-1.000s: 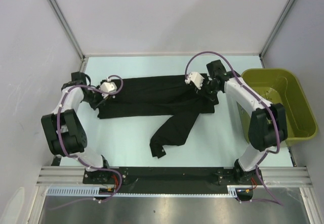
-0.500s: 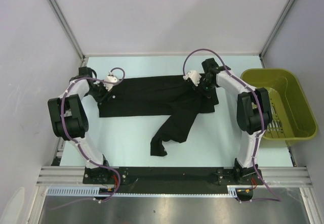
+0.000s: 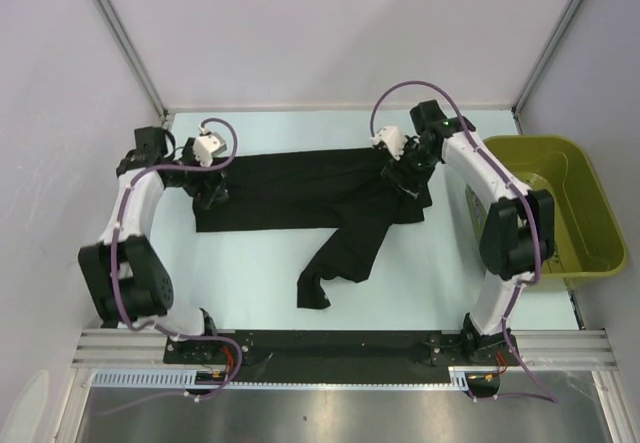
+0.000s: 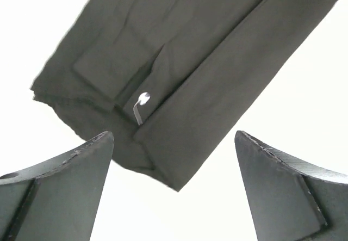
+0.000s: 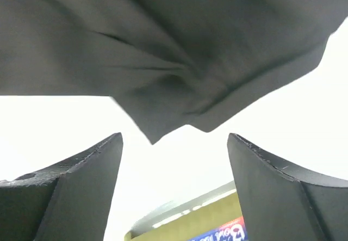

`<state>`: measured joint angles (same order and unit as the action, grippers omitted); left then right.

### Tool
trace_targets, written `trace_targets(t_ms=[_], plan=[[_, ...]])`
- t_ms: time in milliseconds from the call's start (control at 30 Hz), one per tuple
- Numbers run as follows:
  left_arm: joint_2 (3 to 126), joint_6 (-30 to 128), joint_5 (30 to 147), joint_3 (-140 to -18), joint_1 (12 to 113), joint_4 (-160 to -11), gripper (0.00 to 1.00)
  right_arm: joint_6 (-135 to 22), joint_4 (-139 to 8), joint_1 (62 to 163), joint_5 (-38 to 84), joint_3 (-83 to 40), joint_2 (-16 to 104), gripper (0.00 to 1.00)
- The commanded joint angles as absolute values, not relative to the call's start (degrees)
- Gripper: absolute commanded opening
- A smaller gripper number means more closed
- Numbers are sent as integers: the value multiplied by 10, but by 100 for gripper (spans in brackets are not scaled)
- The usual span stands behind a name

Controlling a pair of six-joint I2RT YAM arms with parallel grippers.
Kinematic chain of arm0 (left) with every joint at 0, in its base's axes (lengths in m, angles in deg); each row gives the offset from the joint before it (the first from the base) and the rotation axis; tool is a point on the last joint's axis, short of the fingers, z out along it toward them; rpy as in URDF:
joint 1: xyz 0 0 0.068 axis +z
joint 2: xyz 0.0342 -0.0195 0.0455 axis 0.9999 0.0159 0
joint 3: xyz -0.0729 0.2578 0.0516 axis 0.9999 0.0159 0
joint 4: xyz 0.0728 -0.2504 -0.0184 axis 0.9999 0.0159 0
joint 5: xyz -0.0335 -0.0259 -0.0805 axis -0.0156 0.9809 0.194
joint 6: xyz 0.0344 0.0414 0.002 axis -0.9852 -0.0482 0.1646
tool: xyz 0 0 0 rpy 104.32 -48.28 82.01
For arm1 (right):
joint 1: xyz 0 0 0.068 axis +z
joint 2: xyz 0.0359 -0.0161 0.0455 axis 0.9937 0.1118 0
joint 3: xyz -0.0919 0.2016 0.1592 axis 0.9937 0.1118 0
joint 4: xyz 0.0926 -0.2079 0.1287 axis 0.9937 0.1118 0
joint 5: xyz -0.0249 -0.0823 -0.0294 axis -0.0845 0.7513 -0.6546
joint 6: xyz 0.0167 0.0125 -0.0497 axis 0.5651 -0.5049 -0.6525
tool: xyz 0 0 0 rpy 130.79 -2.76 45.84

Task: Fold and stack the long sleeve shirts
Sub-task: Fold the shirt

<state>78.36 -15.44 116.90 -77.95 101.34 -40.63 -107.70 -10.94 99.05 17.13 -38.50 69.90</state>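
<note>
One black long sleeve shirt (image 3: pixel 300 191) lies folded into a wide band across the far half of the table, with one sleeve (image 3: pixel 335 258) trailing toward the near edge. My left gripper (image 3: pixel 208 185) hovers over the band's left end, open. In the left wrist view the shirt's folded corner (image 4: pixel 185 78) lies just beyond the open left gripper (image 4: pixel 174 143), with nothing between its fingers. My right gripper (image 3: pixel 402 171) is above the band's right end, also open. The right wrist view shows a rumpled shirt edge (image 5: pixel 179 61) ahead of the empty right gripper (image 5: pixel 174 140).
An olive-green plastic basket (image 3: pixel 590 188) stands at the table's right edge, close to the right arm; its rim (image 5: pixel 206 224) shows low in the right wrist view. Grey walls and metal posts enclose the table at the back and sides.
Both grippers have gone from shut to open and let go of the shirt's ends. The shirt lies where it was. Both arms have shifted their elbows slightly.
</note>
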Motion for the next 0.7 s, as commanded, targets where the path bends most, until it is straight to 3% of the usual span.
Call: trace_targets(t_ms=[0, 233, 367, 667], plan=[[698, -92, 1291, -736, 1014, -393, 99, -1115, -63, 1116, 104, -411, 648, 84], [562, 28, 1279, -649, 1014, -502, 99, -1138, -62, 1282, 78, -500, 788, 74], [491, 67, 1233, -615, 1014, -524, 99, -1147, -39, 1322, 58, -533, 851, 72], [365, 140, 1159, -561, 1014, -564, 99, -1219, -52, 1371, 84, -385, 826, 67]])
